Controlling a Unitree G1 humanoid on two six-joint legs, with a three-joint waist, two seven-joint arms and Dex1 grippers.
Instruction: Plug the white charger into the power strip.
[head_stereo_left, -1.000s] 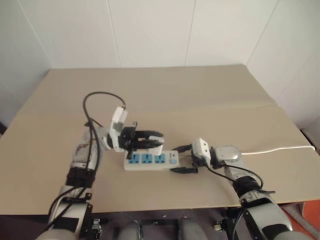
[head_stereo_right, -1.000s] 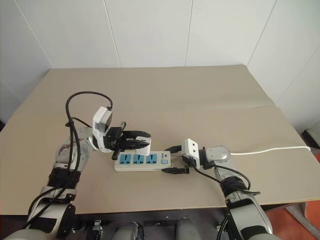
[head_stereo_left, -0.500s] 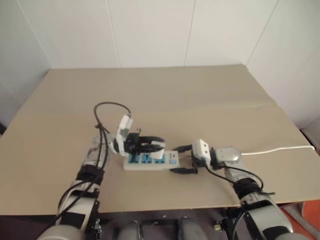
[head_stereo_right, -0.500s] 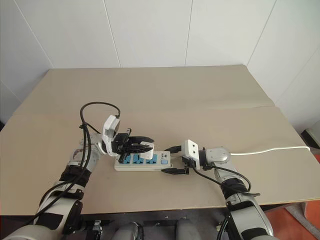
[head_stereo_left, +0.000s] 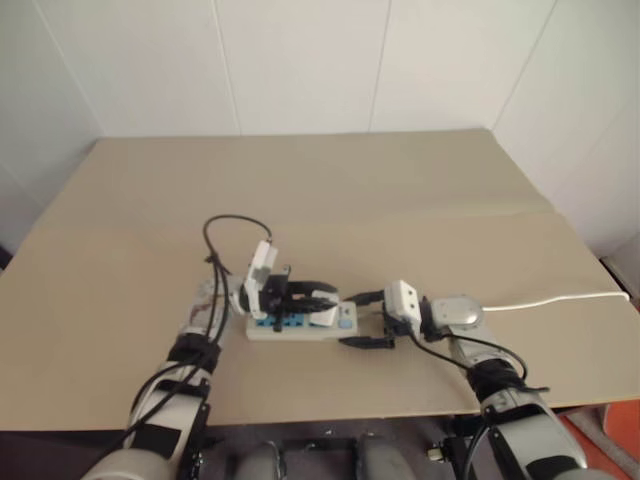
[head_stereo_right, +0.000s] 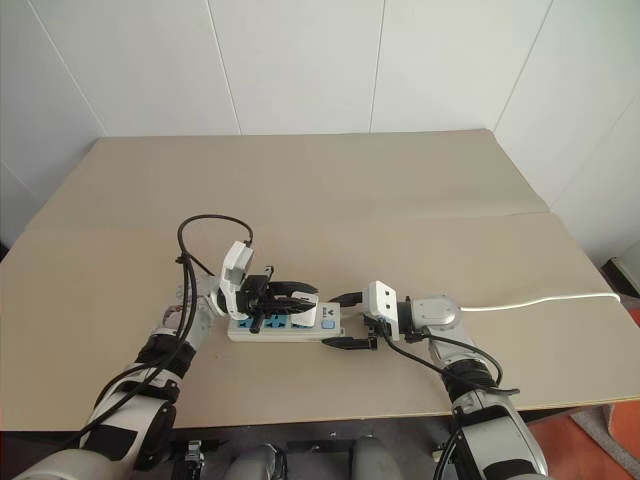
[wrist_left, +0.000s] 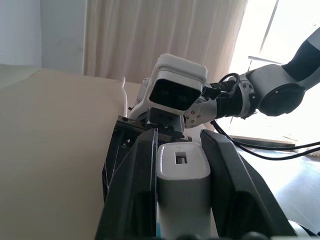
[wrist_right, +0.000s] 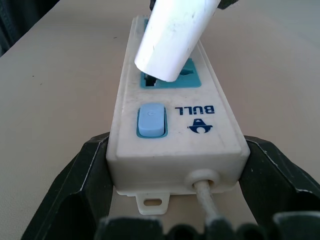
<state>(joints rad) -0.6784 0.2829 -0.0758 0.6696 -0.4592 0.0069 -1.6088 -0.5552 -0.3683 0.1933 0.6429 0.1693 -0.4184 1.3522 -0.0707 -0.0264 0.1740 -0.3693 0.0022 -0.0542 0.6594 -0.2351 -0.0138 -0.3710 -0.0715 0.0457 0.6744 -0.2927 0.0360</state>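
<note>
Charger (wrist_right: 175, 37) prongs hidden at power strip (wrist_right: 177, 135) socket, between left hand (wrist_left: 182, 165) fingers.

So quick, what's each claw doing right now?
Left claw: closed on the white charger, at the power strip's socket.
Right claw: fingers clamped on the sides of the power strip's switch end.

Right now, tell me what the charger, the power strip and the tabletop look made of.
White charger: smooth, slightly glossy plastic, judging by its sheen and scuffs. Power strip: moulded off-white plastic with blue socket faces. Table: matte beige board, likely laminate or fibreboard; uncertain.
</note>
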